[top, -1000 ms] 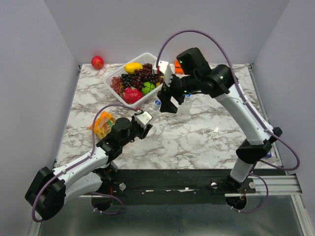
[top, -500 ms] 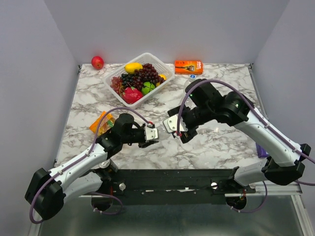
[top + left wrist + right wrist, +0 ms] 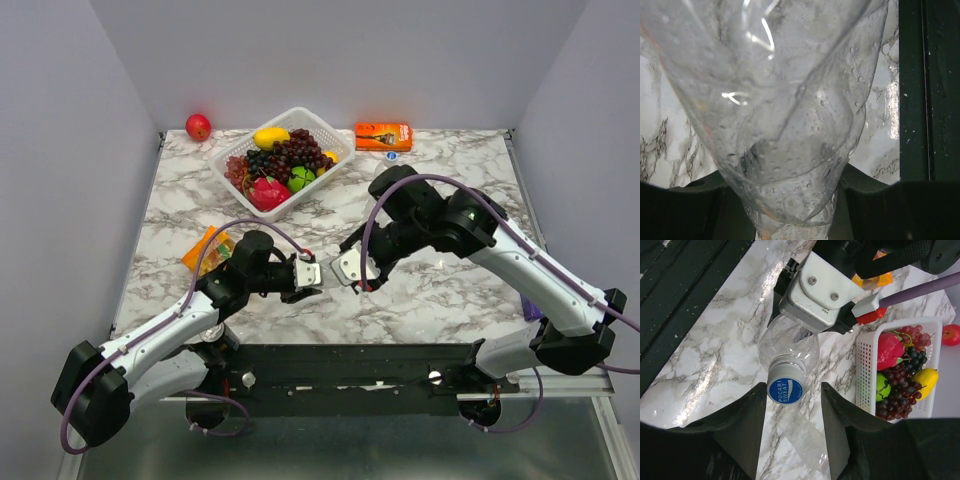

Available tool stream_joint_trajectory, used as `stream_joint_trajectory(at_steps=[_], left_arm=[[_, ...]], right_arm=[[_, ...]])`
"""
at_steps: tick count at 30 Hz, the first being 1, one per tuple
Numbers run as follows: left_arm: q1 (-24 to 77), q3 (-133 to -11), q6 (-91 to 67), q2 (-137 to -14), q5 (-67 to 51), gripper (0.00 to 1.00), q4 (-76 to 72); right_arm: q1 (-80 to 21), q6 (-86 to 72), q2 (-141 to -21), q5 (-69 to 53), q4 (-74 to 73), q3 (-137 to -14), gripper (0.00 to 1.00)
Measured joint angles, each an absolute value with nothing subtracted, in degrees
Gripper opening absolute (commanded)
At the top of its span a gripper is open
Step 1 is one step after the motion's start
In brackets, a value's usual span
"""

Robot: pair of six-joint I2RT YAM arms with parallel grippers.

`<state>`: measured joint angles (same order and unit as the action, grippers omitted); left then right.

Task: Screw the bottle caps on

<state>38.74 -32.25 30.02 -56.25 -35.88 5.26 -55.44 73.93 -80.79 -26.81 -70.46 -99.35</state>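
Bottle sits at front-centre of the bench, between the two arms. Left jaws are clenched on its body. In the left wrist view the clear ribbed wall fills the frame and is pinched at the bottom between the dark fingers. The neck points at the right wrist.

Blue cap with white lettering is seated on the neck; can't tell how tight. Right jaws are closing and straddle the cap. The right fingers flank it, one close against the cap and a gap on the other side.

A second bottle with its cap on is at the back, just in front of the orange box. A white basket of fruit is back-left of centre. A red apple is in the back-left corner. An orange packet is beside the left arm.
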Motion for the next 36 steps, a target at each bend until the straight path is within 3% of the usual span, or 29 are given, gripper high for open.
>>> stream_joint_trajectory(at_steps=[6,13,15,16,17,24,30,31,32,35,36], left_arm=[[38.74,-32.25,29.02,-56.25,-35.88,0.0,4.6],[38.76,-31.86,27.35,-56.25,-35.2,0.0,3.97],[38.76,-31.33,26.02,-56.25,-33.82,0.0,2.87],[38.76,-31.05,24.88,-56.25,-31.9,0.0,2.2],[38.79,-30.83,24.18,-56.21,-30.28,0.0,1.65],[39.07,-29.45,22.28,-55.72,-2.48,0.0,-5.3],[39.35,-26.28,32.1,-57.25,9.78,0.0,-12.4],[39.35,-25.87,33.76,-57.23,10.87,0.0,-13.02],[39.35,-25.65,34.68,-57.23,11.51,0.0,-13.23],[39.33,-25.47,36.95,-57.23,13.1,0.0,-13.74],[39.33,-25.47,37.12,-57.21,13.21,0.0,-14.13]], right_arm=[[-55.44,75.18,-81.21,-27.53,-71.79,-99.35,0.43],[-55.4,73.38,-82.35,-27.53,-71.94,-99.61,0.23],[-55.29,69.34,-83.72,-26.7,-71.72,-100.86,0.13],[-55.09,66.19,-84.84,-25.76,-71.5,-101.97,0.03],[-54.74,62.94,-86.19,-24.67,-71.33,-103.26,0.0],[-46.83,29.15,-105.38,-23.79,-74.56,-126.1,0.0],[-39.38,10.15,-111.7,-36.84,-73.91,-126.8,0.0],[-38.96,8.71,-112.33,-37.95,-74.02,-126.8,0.05],[-38.7,7.57,-112.95,-38.72,-74.37,-127.04,0.26],[-38.22,6.13,-114.63,-39.59,-75.7,-129.45,0.67],[-38.15,6.42,-115.0,-39.53,-76.23,-130.74,0.69]])
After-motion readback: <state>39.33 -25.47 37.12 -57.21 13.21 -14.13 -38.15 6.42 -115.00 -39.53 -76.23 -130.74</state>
